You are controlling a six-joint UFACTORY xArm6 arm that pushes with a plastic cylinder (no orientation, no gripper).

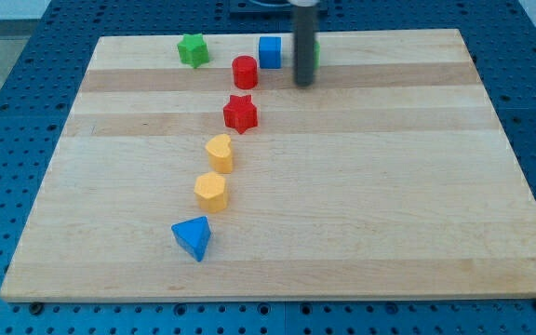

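My tip [303, 83] stands near the view's top, right of centre, on the wooden board [389, 186]. A green block [315, 52] sits just behind the rod, mostly hidden by it. Left of the rod is a blue cube [269, 51], and a red cylinder [244, 72] lies further left and slightly lower. Below that is a red star [240, 113]. I cannot tell whether the tip touches the green block.
A green star [193, 49] sits at the top left. A yellow heart-like block [219, 152], a yellow hexagonal block [210, 191] and a blue triangle [193, 237] run down the left-centre in a curved line.
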